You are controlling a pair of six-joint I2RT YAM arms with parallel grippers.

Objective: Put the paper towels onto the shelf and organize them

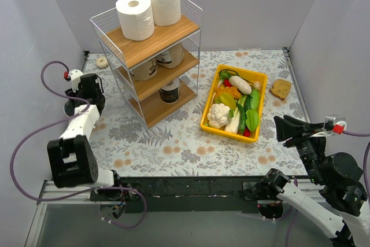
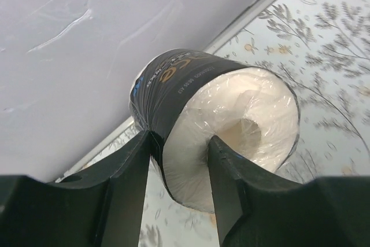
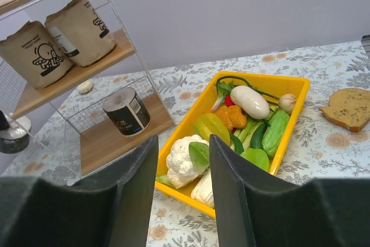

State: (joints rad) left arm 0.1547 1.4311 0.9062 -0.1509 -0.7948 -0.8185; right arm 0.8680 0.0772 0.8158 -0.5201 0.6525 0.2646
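Note:
The shelf [image 1: 156,41] stands at the back left. Two white rolls [image 1: 134,15] [image 1: 163,2] stand on its top board. Two tan rolls [image 1: 145,69] [image 1: 171,56] are on the middle board, and a black roll [image 1: 169,91] is on the bottom board. The right wrist view shows the tan rolls [image 3: 34,53] and that black roll [image 3: 127,111]. My left gripper [image 1: 80,99] is by the left wall, shut on a second black-wrapped roll [image 2: 191,85]. One finger [image 2: 136,183] is on its wrap, the other at its core. My right gripper [image 1: 286,128] [image 3: 182,143] is open and empty.
A yellow bin [image 1: 265,91] of vegetables lies right of the shelf. A bread slice [image 1: 281,88] lies at the far right. A small beige ring [image 1: 102,61] lies behind the shelf's left side. Grey walls close in the left, back and right.

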